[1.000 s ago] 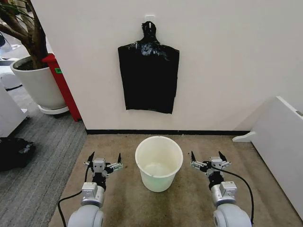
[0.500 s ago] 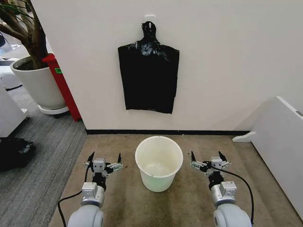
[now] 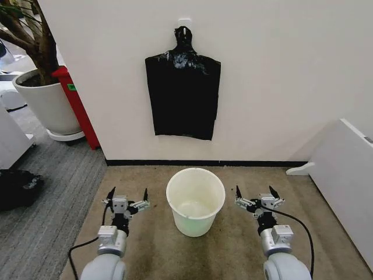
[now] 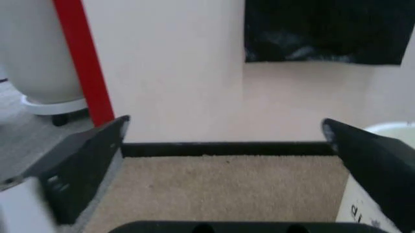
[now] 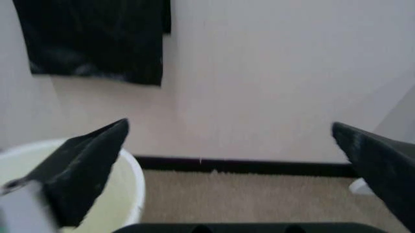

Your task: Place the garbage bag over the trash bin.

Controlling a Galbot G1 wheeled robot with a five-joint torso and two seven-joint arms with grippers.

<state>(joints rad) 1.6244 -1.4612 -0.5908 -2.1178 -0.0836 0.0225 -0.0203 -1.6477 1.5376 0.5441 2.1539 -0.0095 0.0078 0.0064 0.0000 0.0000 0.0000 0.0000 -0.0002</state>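
Note:
The trash bin (image 3: 195, 222), a cream-white bucket, stands upright and empty on the tan carpet between my two arms. My left gripper (image 3: 129, 195) is open to the left of it, high over the carpet, and my right gripper (image 3: 254, 194) is open to the right; neither holds anything. In the left wrist view the open left gripper (image 4: 225, 124) faces the wall, with the bin's rim (image 4: 395, 128) at the edge. From the right wrist, the open right gripper (image 5: 230, 125) has the bin (image 5: 129, 194) beside one finger. The garbage bag is on the wall.
The flat black garbage bag with a knotted top hangs on the wall above the bin. A large white plant pot (image 3: 46, 105) and a red stand (image 3: 76, 105) are at the far left. A white panel (image 3: 344, 175) leans at the right. A black object (image 3: 17, 188) lies on the grey floor.

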